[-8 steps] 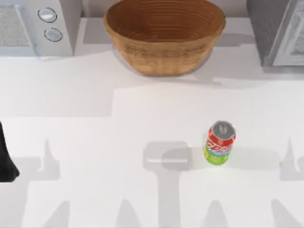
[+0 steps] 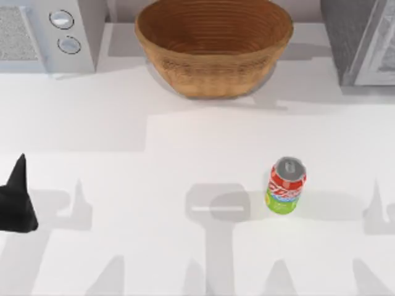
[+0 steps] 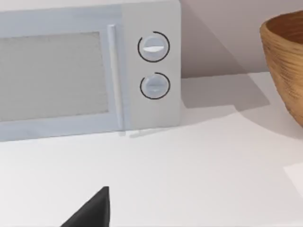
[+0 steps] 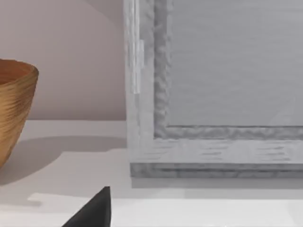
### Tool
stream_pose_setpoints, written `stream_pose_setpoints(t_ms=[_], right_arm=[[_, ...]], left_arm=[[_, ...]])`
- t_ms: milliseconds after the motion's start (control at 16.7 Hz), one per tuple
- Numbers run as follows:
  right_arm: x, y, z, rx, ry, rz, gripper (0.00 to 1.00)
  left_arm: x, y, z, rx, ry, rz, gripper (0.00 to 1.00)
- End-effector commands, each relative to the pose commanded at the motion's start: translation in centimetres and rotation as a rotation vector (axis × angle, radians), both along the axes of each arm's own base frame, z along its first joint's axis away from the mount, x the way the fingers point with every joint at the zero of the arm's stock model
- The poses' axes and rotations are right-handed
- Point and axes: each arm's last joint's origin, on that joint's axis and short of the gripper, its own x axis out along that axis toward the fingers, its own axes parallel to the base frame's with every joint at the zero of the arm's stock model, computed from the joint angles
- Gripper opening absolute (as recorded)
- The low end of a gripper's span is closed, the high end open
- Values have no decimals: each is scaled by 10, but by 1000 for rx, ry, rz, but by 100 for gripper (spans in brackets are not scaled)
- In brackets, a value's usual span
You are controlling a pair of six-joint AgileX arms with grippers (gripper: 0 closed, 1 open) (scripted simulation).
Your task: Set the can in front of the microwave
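The can (image 2: 285,186) stands upright on the white table, right of centre, with a silver top, a red band and a lime-green lower part. Nothing touches it. The microwave (image 2: 43,31) sits at the back left corner, its two round knobs facing the table; it also fills much of the left wrist view as the microwave (image 3: 71,71). My left gripper (image 2: 16,200) is a black shape at the table's left edge, far left of the can and well in front of the microwave. A black tip of my right gripper (image 4: 94,210) shows low in the right wrist view.
A large woven basket (image 2: 213,46) stands at the back centre between the two appliances. A darker grey box appliance (image 2: 364,40) with a white-framed door occupies the back right corner. The table surface (image 2: 154,160) between the can and the microwave is bare.
My left gripper has come further in from the left edge, a little to the right and toward the back. The can has not moved.
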Motion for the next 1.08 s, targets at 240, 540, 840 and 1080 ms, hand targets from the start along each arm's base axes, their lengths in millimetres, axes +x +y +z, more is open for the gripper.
stream_pose_setpoints(t_ms=[240,540,840,1080], right_arm=[[0,0,0,0,0,0,100],[0,0,0,0,0,0,100],[0,0,0,0,0,0,100],[0,0,0,0,0,0,100]], left_arm=[[25,-27,40,94,259,-178,100],[91,-102,64,290,686,-424,100],[147,-211,40,497,1058,-583,100],[167,-287,23,592,1196,-627,100]])
